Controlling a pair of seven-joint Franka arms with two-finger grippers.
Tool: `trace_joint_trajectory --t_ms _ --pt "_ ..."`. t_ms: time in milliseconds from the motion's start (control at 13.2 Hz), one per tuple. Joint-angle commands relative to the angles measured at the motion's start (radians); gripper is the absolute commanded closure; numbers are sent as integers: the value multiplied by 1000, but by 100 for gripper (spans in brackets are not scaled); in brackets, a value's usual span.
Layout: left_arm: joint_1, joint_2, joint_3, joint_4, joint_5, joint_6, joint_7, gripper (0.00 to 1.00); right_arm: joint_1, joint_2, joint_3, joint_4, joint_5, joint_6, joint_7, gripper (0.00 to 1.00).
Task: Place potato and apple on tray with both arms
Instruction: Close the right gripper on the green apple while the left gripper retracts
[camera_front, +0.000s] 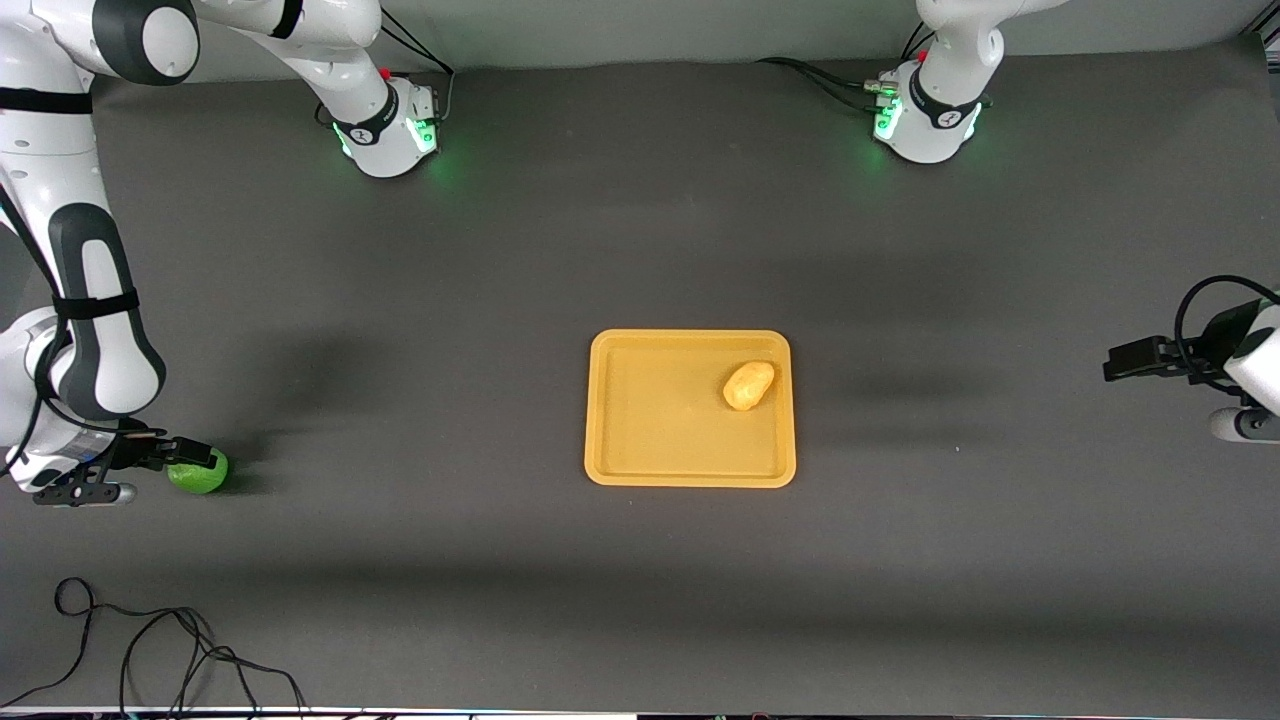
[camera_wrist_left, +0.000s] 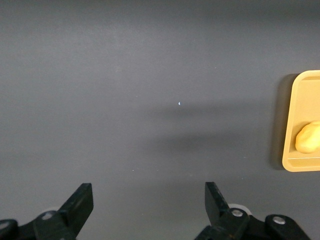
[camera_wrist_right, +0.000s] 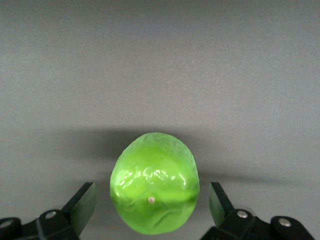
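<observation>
- The apple (camera_front: 198, 472) lies on the worktop (camera_front: 640, 580) at the right arm's end, nearer the front camera than the tray.
- The right claw (camera_front: 180, 455) is low around the apple, fingers (camera_wrist_right: 80, 205) spread wide on either side, apart from its skin.
- The tray (camera_front: 690, 475) sits mid-worktop, the potato (camera_front: 748, 385) in its corner toward the left arm's end, farther from the camera.
- The left claw (camera_front: 1125, 360) hangs over bare worktop at its own end, fingers (camera_wrist_left: 80, 202) wide apart, holding nothing.
</observation>
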Motion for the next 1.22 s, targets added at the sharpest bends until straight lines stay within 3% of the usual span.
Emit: trace_joint_trajectory --t_ms 0,228,532,760,912,1140 --pt "11 -56 -7 -66 56 50 36 1 8 20 -2 13 35 24 -34 0" --pt "7 -61 -10 -79 55 110 22 1 8 37 -2 22 34 31 -34 1" --pt "-4 -105 -40 -70 26 94 2 1 9 50 -2 53 26 30 -52 38" --pt "-6 -178 -45 -137 18 84 -1 1 14 23 -2 59 23 13 -57 46" --pt "-12 -199 -45 -148 15 78 4 1 32 -67 -12 78 15 -129 -48 46" --pt "-10 -253 -43 -215 15 86 16 1 39 -245 -25 110 -104 -347 -22 46"
